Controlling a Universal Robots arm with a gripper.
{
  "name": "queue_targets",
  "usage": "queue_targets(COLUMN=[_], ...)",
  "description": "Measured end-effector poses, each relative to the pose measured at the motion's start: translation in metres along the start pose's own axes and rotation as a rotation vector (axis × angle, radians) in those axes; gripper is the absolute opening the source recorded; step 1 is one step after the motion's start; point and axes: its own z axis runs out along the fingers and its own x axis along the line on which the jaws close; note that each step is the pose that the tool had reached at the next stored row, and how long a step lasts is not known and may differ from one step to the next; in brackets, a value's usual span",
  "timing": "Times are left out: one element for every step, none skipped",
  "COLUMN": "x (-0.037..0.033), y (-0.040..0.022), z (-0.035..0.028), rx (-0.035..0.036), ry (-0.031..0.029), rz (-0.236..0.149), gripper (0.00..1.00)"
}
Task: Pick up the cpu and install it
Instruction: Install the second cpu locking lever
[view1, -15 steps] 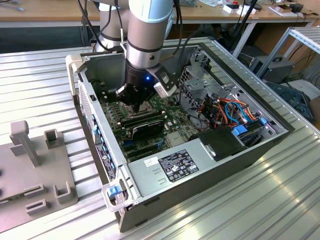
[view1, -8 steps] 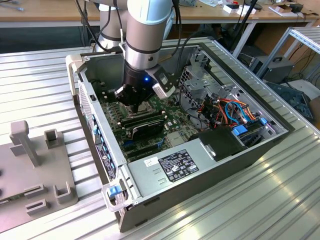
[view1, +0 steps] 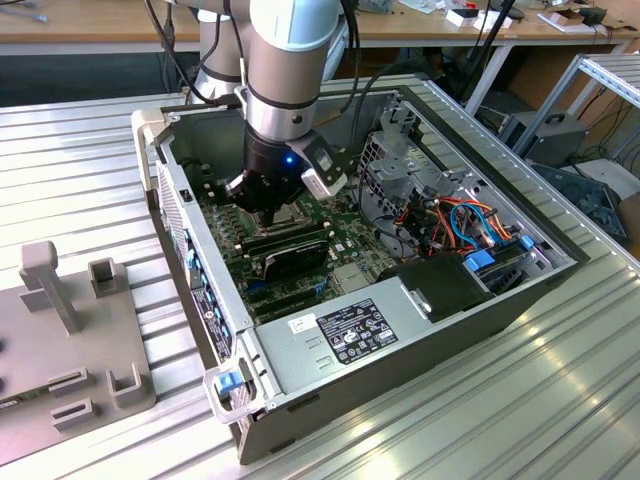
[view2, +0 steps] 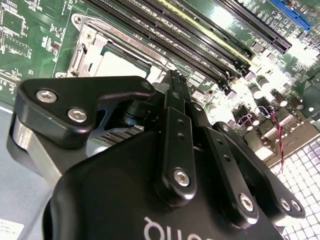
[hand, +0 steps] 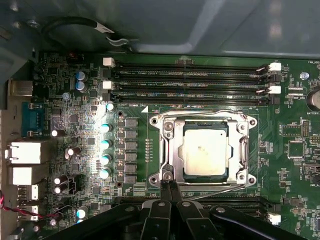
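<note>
The cpu (hand: 205, 150), a flat square chip with a dull silver top, lies inside the shiny metal socket frame (hand: 167, 125) on the green motherboard (hand: 295, 170). In the second wrist view the cpu (view2: 117, 65) shows as a pale patch within the socket frame (view2: 82, 47), just beyond the black fingers (view2: 175, 125). My gripper (hand: 170, 186) hovers at the edge of the socket beside the chip, its fingertips pressed together with nothing between them. From the exterior view the gripper (view1: 262, 208) hangs low inside the open computer case (view1: 520, 300), over the board.
Rows of black memory slots (hand: 190, 75) run beside the socket. A long black expansion card (view1: 290, 250) sits close to the gripper, with the power supply (view1: 350, 330) and bundled cables (view1: 460, 220) further along. A grey fixture (view1: 70, 320) stands on the exterior view's left.
</note>
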Motion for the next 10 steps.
queue_targets(x=[0.0000, 0.0001, 0.0003, 0.0005, 0.0007, 0.0008, 0.0010, 0.0011, 0.0012, 0.0013], y=[0.0000, 0.0000, 0.0000, 0.0000, -0.0001, -0.0001, -0.0002, -0.0002, -0.0002, -0.0003], z=[0.0007, 0.0015, 0.0023, 0.0032, 0.0044, 0.0051, 0.0058, 0.0065, 0.0072, 0.0080], rx=[-0.0003, -0.0002, -0.0003, -0.0003, -0.0002, -0.0002, -0.0002, -0.0002, -0.0002, -0.0002], ry=[-0.0001, -0.0002, -0.0002, -0.0003, -0.0002, -0.0002, -0.0002, -0.0002, -0.0002, -0.0002], rz=[0.000, 0.000, 0.000, 0.000, 0.000, 0.000, 0.000, 0.000, 0.000, 0.000], gripper=[0.11, 0.11, 0.11, 0.11, 0.11, 0.11, 0.11, 0.11, 0.11, 0.11])
